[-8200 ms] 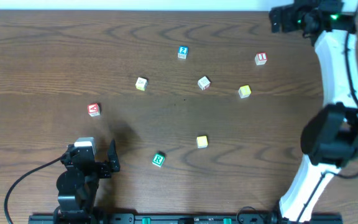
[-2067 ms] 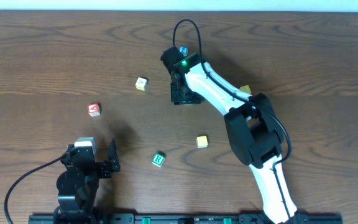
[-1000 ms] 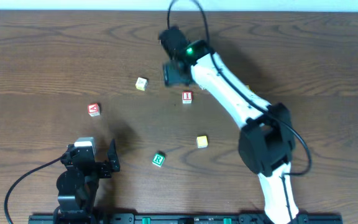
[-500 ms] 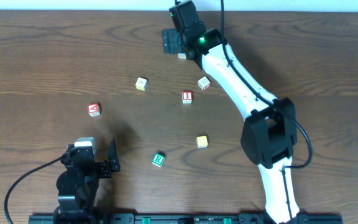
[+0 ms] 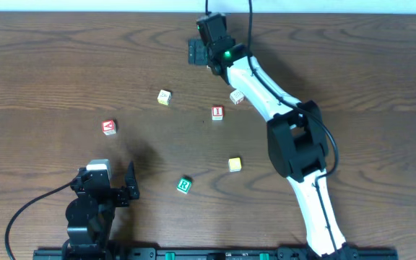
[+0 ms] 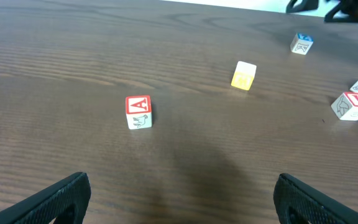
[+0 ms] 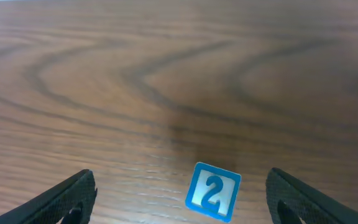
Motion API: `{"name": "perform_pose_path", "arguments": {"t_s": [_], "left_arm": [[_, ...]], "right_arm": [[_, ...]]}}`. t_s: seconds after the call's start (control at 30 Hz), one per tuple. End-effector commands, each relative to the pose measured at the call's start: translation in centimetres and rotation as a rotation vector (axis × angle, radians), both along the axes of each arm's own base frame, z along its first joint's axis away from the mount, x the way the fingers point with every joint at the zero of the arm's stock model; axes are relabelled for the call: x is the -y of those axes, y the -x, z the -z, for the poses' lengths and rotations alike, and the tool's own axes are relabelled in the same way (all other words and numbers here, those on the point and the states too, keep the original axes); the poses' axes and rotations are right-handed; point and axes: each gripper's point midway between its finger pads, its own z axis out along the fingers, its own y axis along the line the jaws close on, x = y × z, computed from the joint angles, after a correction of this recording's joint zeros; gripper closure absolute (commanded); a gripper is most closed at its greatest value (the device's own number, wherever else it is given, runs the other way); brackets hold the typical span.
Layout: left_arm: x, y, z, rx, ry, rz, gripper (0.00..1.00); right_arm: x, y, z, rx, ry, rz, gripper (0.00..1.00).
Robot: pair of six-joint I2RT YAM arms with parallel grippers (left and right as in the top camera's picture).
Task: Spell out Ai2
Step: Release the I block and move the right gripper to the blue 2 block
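Nothing on your desk [image 5: 42, 58] reads as a word yet. Your right fingers [image 7: 67, 198] are spread wide and empty at the far side. The 2 cube [image 7: 213, 191] lies on the wood in the gap ahead of them, ungripped. Your left fingers [image 6: 55, 200] are also wide, holding nothing, near the front. The I cube [image 5: 217, 113] sits mid-desk and the A cube [image 5: 108, 127] is well left of it. I judge the row unfinished, with the 2 likely next.
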Motion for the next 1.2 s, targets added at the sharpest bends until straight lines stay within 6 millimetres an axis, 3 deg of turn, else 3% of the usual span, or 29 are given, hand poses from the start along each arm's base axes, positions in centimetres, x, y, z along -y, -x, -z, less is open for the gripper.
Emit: {"name": "perform_pose_path", "arguments": {"t_s": [0.0,0.27,0.6,1.17], "left_arm": [[-0.1,0.0,0.8,-0.016,-0.002,-0.002,0.05],[-0.1,0.0,0.8,-0.016,-0.002,-0.002,0.05],[-0.1,0.0,0.8,-0.016,-0.002,-0.002,0.05],[-0.1,0.0,0.8,-0.016,-0.002,-0.002,0.05]], "right_arm": [[0.4,-0.3,1.8,-0.006,0.012,0.049,0.12],[2.3,-1.5,1.5,0.049,0.061,0.136,0.1],[2.0,-0.8,3.7,-0.007,0.046,0.134,0.17],[2.0,0.5,4.9,-0.081,0.036,0.132,0.27]]}}
